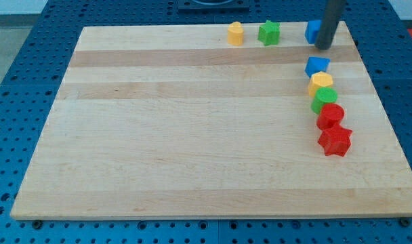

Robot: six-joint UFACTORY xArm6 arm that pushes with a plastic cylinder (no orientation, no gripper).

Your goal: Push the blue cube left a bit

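Down at the view's top right, my tip [324,47] sits on the table [192,135], the dark rod rising straight out of the top of the view. It's a bare rod as end effector, with nothing to open or close, so it's gripping nothing; it simply presses against the right side of the blue cube [313,31]. That cube is just left of the tip and touching it, partly hidden behind the rod, hard up near the table's top edge.

Now sweeping left to right. Well to the left of the tip, along that same top edge, there's the yellow block [236,33], rounded, its shape hard to call. Just right of it, still well left of the tip, the green star [269,32]. Then the blue cube, right at the tip.

Below the tip, a touching chain runs toward the view's bottom: a second blue block [317,66], near the tip and just beneath it, looking three-sided; a yellow block [321,83] under that; a green block [324,99], rounded; a red block [331,116]; and farthest from the tip, slightly to its right, the red star [335,141]. The wide stretch of wood left of the tip carries none of them.
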